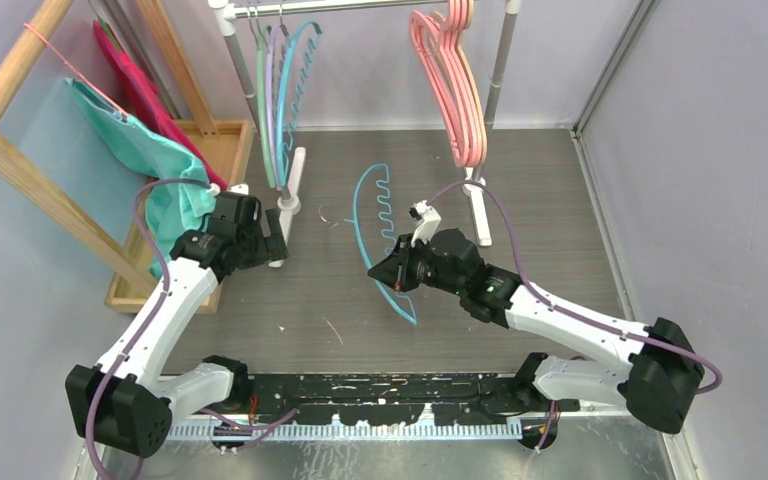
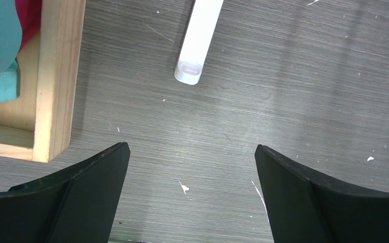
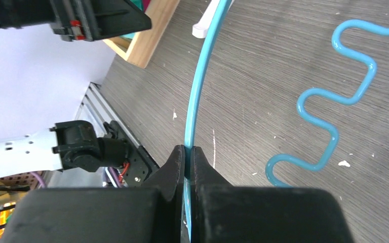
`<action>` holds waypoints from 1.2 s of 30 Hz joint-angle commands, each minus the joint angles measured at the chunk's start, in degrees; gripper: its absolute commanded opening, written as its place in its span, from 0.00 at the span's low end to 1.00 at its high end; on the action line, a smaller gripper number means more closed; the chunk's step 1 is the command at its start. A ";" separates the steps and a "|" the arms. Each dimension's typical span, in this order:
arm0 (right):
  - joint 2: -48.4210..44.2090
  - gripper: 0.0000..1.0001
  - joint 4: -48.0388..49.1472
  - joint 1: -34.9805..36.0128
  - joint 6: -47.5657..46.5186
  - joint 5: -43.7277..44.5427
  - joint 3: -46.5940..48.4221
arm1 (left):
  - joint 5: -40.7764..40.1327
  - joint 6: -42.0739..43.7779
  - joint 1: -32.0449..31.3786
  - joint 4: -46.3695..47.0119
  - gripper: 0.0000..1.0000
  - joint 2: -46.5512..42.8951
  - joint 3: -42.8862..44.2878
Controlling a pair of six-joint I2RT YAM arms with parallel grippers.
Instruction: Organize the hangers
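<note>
A thin blue hanger [image 1: 360, 215] with a zigzag bar lies over the middle of the table. My right gripper [image 1: 376, 270] is shut on its arched rim [image 3: 198, 81]; its zigzag bar [image 3: 334, 101] runs to the right in the right wrist view. Thin green, purple and blue hangers [image 1: 280, 90] hang at the left of the garment rail [image 1: 360, 6], and pink hangers [image 1: 455, 85] hang at its right. My left gripper [image 1: 275, 245] is open and empty over bare table [image 2: 192, 149], beside the rail's white foot [image 2: 197, 43].
A wooden frame rack [image 1: 20, 150] with teal and red cloth stands at the left; its base tray [image 2: 55, 76] lies left of my left gripper. The rail's right foot [image 1: 480, 215] stands behind my right arm. Grey walls close the sides.
</note>
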 commanded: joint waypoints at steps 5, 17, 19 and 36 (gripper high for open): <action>-5.07 0.01 4.32 -0.27 2.56 0.24 8.99 | 0.91 0.10 0.38 2.37 0.98 1.19 0.46; 1.45 0.01 16.27 -0.31 5.54 0.01 22.34 | 2.00 0.20 0.34 4.15 0.98 3.36 -0.88; 3.65 0.01 18.18 -0.31 5.80 -0.42 25.32 | 2.07 0.20 0.31 4.43 0.98 3.41 -0.86; 22.83 0.01 37.20 -8.42 20.57 -5.71 42.10 | 3.08 0.03 0.35 6.66 0.98 3.97 -2.23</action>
